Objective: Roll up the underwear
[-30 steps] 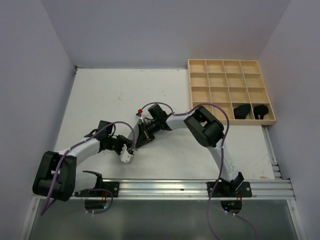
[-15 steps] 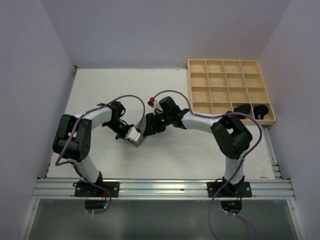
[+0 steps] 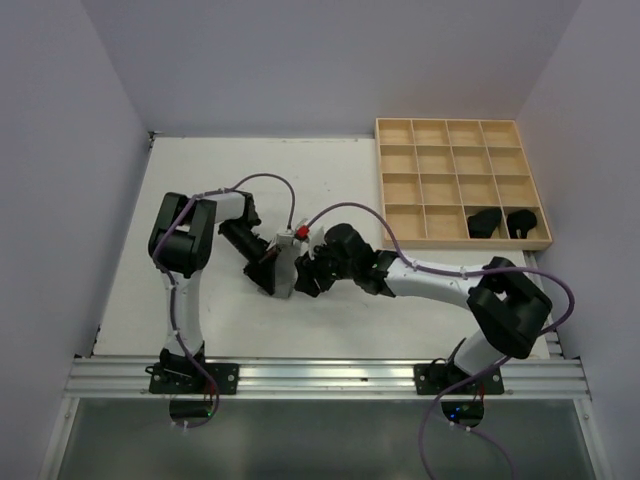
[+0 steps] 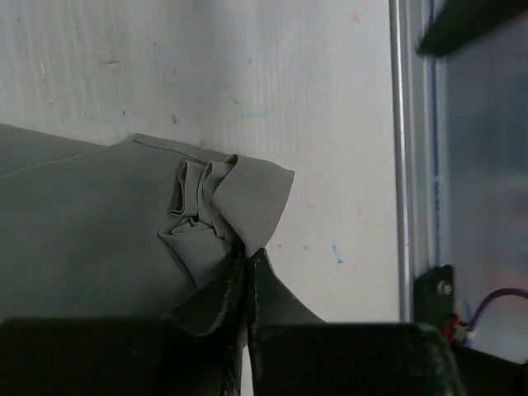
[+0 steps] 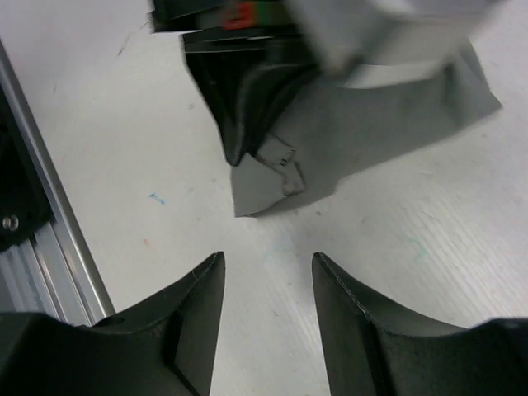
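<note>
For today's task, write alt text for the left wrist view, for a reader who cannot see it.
The left gripper, shut, pinches a bunched, folded corner of the grey underwear, which lies spread over the white table toward the left. A metal rail runs down the right side of the picture.

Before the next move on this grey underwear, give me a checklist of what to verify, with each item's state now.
1. Left gripper shut on the grey underwear: ok, pinching a bunched fold.
2. Right gripper open and empty: ok.
3. Right gripper facing the cloth's loose corner: ok, corner lies just ahead.
4. Roll finished: not ok, only one edge is bunched.
5. Tray has free compartments: ok, only two hold black rolled underwear.
</note>
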